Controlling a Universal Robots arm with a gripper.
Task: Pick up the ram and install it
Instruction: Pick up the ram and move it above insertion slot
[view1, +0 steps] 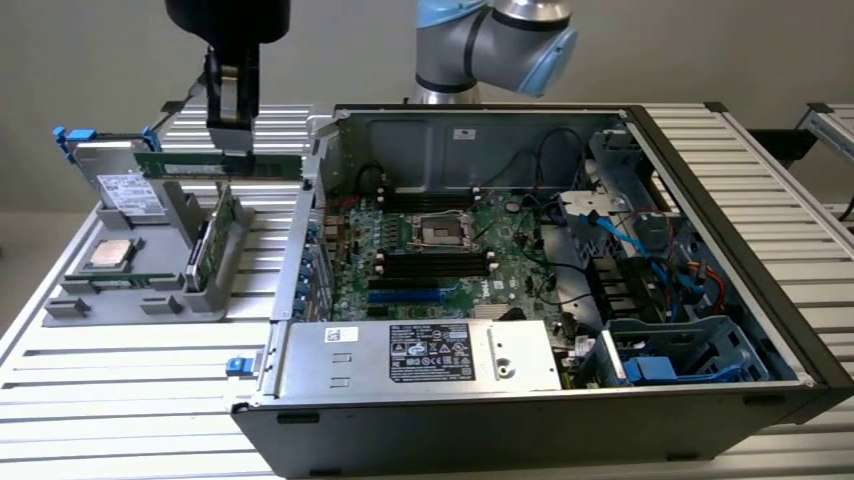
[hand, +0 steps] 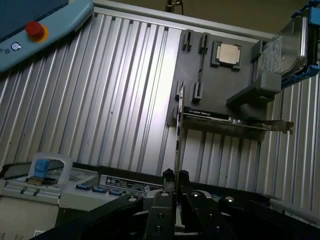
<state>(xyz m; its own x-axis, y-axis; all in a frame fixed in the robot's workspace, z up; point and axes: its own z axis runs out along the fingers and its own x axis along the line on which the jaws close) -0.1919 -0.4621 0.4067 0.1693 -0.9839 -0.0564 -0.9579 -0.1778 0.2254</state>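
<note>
The ram (view1: 187, 165) is a long green stick, level and lifted high above the grey holder (view1: 134, 290), at the exterior view's left of the open computer case (view1: 747, 240). My gripper (view1: 235, 150) hangs straight down and is shut on the stick's upper edge, right of its middle. In the wrist view the ram (hand: 178, 130) shows edge-on as a thin line running out from between the fingers of the gripper (hand: 175, 176). The black memory slots (view1: 434, 264) lie on the motherboard inside the case, well off to the exterior view's right of the stick.
The grey holder (hand: 220, 85) carries a square silver processor chip (view1: 110, 255), a hard drive (view1: 123, 190) and an upright green card (view1: 214, 240). The case wall (view1: 304, 210) stands between holder and motherboard. A silver power supply (view1: 427, 350) fills the case front. A pendant with a red button (hand: 35, 30) lies nearby.
</note>
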